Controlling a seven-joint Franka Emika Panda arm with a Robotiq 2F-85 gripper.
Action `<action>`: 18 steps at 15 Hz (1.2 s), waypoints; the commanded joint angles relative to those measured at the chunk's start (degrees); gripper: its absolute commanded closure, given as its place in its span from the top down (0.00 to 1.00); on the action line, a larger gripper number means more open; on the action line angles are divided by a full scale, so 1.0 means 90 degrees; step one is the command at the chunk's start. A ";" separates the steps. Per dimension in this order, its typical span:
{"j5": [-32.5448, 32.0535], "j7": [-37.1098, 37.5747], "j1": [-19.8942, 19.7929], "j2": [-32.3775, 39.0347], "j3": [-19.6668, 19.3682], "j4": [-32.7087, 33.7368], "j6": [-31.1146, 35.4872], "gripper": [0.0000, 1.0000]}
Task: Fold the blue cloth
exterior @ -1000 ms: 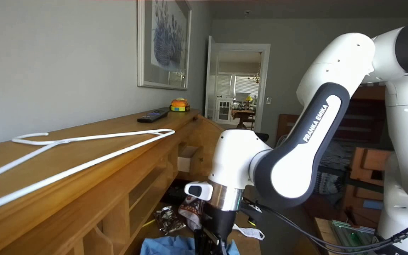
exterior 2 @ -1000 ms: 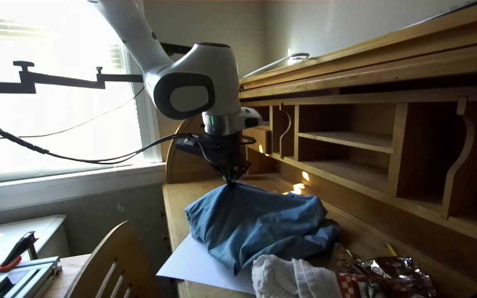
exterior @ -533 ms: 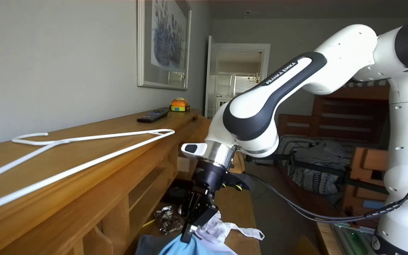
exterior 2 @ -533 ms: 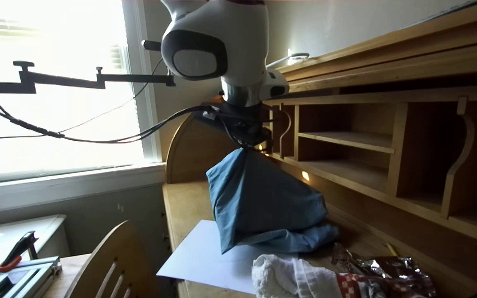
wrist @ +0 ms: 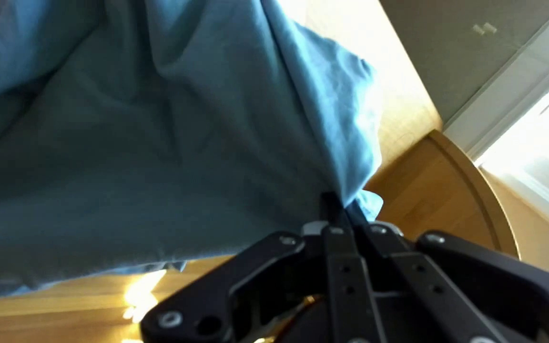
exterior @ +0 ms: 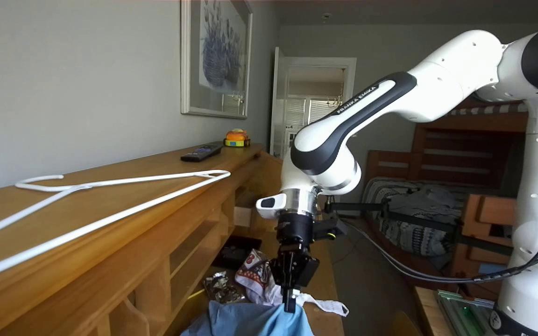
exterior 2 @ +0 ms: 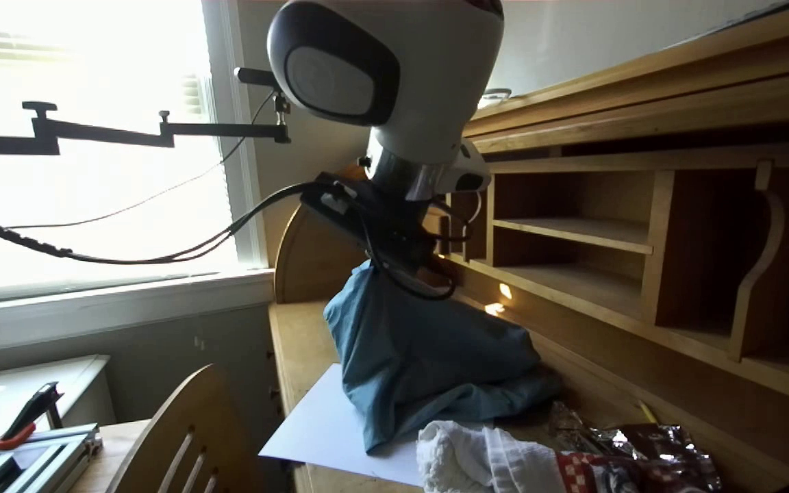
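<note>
Cloth (exterior 2: 429,356): raised at one edge above the desk (exterior 2: 303,329), its lower folds resting there and partly over the white paper (exterior 2: 322,421). Your tool (wrist: 344,208) has its fingers together, clamped on a pinch of it near the border; in the wrist view a small tab of blue pokes out past the grip. Step in hand, as I judge it: lifting an edge to start a fold. No fold is laid down yet; the body hangs slanted and wrinkled between grip and desk. Next, you probably want to carry that edge across the part lying down, hold the hanging side taut, then lower it and let go. Watch the drooping corner by the paper: it could bunch under the fold. Leave room beside the towel (exterior 2: 453,450), which lies near the cloth's low end. The underside is hidden, so you cannot check its layers.
</note>
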 commanded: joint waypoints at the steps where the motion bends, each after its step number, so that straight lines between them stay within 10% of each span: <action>1: -0.0731 0.0737 0.1744 -0.0189 -0.1598 -0.0452 0.0506 0.00; 6: -0.1799 0.2068 0.3416 0.0025 -0.3258 -0.0721 0.1850 0.00; 13: -0.5000 0.5251 0.4295 0.0283 -0.4360 -0.1038 0.2957 0.00; 18: -0.7415 0.7619 0.5746 0.0542 -0.6177 -0.0721 0.2777 0.00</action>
